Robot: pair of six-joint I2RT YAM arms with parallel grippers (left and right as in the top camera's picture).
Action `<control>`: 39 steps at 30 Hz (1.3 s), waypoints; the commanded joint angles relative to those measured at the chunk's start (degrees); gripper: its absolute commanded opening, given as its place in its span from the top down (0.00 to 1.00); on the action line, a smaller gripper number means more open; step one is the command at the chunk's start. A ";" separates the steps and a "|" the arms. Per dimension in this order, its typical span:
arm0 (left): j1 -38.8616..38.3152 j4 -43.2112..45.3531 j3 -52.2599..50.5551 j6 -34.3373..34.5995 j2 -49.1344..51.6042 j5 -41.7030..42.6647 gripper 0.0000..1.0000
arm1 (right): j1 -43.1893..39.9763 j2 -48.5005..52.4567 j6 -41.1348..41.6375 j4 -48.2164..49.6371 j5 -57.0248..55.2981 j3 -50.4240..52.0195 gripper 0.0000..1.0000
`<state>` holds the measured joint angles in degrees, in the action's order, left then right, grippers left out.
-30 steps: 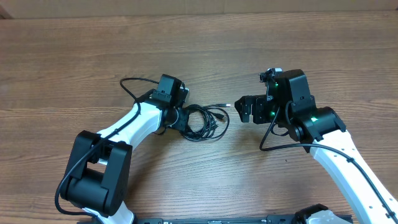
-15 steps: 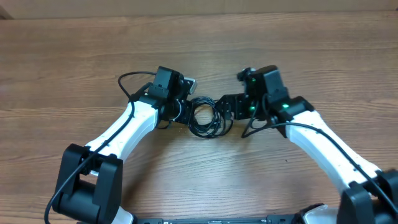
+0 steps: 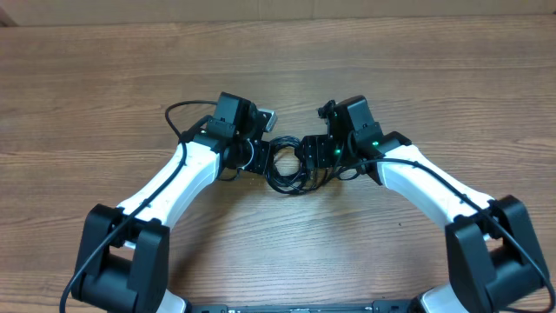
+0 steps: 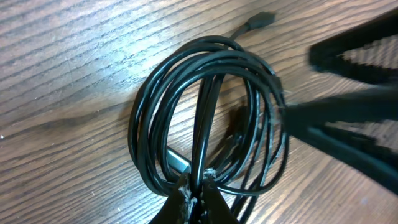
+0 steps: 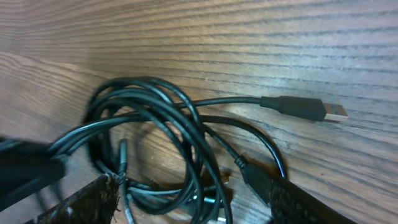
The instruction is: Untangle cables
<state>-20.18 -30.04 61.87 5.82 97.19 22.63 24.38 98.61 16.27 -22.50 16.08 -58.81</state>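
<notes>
The cables [image 3: 287, 167] hang as one tangled black coil above the wooden table between my two grippers. My left gripper [image 3: 261, 156] is at the coil's left side. In the left wrist view it [image 4: 200, 186] is shut on a few strands of the coil [image 4: 205, 93]. My right gripper [image 3: 310, 156] is at the coil's right side. In the right wrist view it [image 5: 193, 199] is open, with its fingers either side of the coil's strands [image 5: 149, 118]. A silver-tipped USB plug [image 5: 305, 109] sticks out to the right. A small black plug [image 4: 261, 20] lies beyond the coil.
Both arms reach in from the near edge of the bare wooden table [image 3: 417, 52]. The left arm's own thick black cable [image 3: 178, 117] loops out behind its wrist.
My right arm has swung left from well clear of the coil until its fingers straddle the coil's right side. The left gripper, with the coil, shifted slightly right and away from the near edge.
</notes>
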 commanded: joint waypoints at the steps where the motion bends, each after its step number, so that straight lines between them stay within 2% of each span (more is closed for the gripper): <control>1: -0.48 0.09 1.31 0.66 -2.99 2.75 0.96 | 0.00 2.25 1.60 1.53 -0.55 -1.27 0.29; 5: -0.48 0.07 1.31 1.01 -3.50 2.91 0.96 | 0.00 3.96 3.28 2.64 -0.52 -1.27 0.33; 9: -0.52 0.07 1.31 2.29 -3.56 3.02 0.96 | 0.07 4.66 4.83 3.85 -0.55 -1.27 0.48; 18: -0.52 0.09 1.31 2.38 -3.56 4.04 0.96 | 0.07 6.40 6.51 3.87 -0.55 -1.14 0.59; 21: -0.50 0.09 1.31 2.36 -3.56 3.96 0.96 | 0.07 7.41 6.49 3.69 -0.55 -1.11 0.72; 23: -0.50 -0.11 1.31 2.36 -3.56 3.45 0.96 | 0.04 7.50 6.47 3.63 -0.57 -1.14 0.96; 26: -0.46 -2.71 1.31 2.36 -3.56 -2.62 0.96 | -1.01 6.88 6.23 2.69 -2.08 -2.01 0.96; 31: 1.07 -7.82 1.29 2.43 -3.56 -16.68 0.96 | -5.97 3.82 6.25 -14.67 -23.17 -11.74 0.96; 34: 3.80 -7.58 1.31 2.51 -3.80 -17.09 0.96 | -7.76 1.64 6.19 -20.98 -28.87 -17.55 0.96; 39: 9.55 -7.15 2.23 4.09 -5.77 -17.09 0.96 | -9.42 -3.19 5.84 -26.95 -29.14 -24.61 0.96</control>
<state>-16.78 -35.55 63.13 8.95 94.39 13.67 18.74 100.92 22.79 -47.99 -0.93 -79.00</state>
